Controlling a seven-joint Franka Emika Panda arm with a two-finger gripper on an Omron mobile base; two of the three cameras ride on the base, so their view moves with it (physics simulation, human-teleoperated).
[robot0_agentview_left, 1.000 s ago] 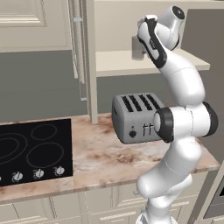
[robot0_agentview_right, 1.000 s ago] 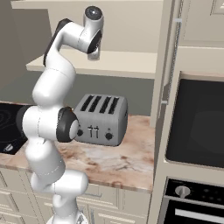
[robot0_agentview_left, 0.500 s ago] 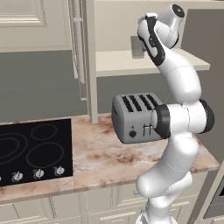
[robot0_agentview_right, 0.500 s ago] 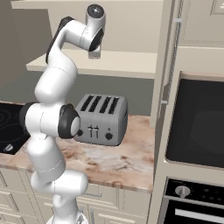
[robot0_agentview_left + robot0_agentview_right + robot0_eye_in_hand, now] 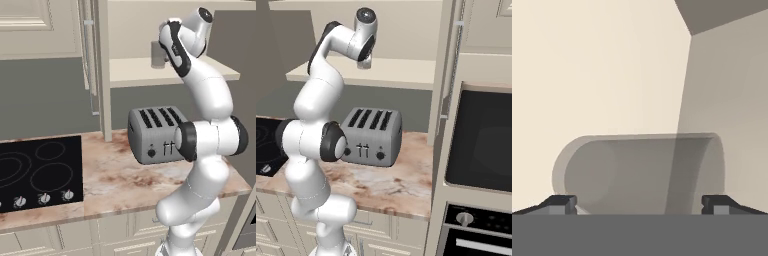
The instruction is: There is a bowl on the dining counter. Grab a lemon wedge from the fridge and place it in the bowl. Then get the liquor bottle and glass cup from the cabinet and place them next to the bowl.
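Observation:
The glass cup [image 5: 158,54] stands on the cream shelf [image 5: 135,74] of the open cabinet, partly behind my forearm. In the hand view the glass cup [image 5: 639,170] lies across the picture, a grey see-through tumbler just ahead of my gripper [image 5: 639,205]. One dark fingertip [image 5: 562,204] shows near each end of the cup, and neither touches it. My gripper [image 5: 365,61] is open, with the hand reaching down onto the shelf [image 5: 406,74]. The liquor bottle, bowl, lemon wedge, fridge and dining counter are out of view.
A grey four-slot toaster [image 5: 152,134] sits on the marbled worktop [image 5: 115,175] under the shelf. A black cooktop [image 5: 35,172] lies to the left. The open cabinet door [image 5: 102,70] stands edge-on beside the shelf. A dark built-in oven [image 5: 481,145] rises at the right.
The upper arm and hand have shifted slightly at the shelf. The gripper stays open and the cup has not moved.

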